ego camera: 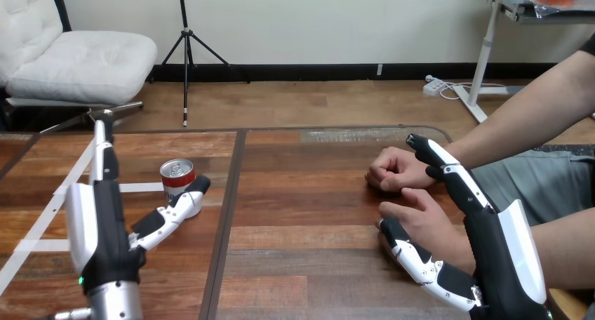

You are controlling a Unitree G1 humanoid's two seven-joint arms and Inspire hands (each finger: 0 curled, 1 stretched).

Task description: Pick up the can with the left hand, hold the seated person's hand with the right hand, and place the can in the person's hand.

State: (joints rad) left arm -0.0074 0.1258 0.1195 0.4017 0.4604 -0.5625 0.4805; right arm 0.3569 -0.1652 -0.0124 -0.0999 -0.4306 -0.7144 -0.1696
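So here's where we're at: the can (177, 175) stands upright on the worktop (309, 215), right off the thumb side of our left hand (91, 222). That hand is spread open, with its fingers straight and pointing away from us. Its thumb is stuck out sideways, and the tip is above and in front of the can, not touching it. Nothing's wrapped around the can.

Over on the other side, our right hand (502, 243) is open too, fingers stretched out straight and the thumb splayed wide below them. The person's nearer hand (421, 218) lies flat on the worktop in the gap between that thumb and those fingers. The person's other hand (393, 169) is a loose fist just past our right fingertips, well apart from the can.
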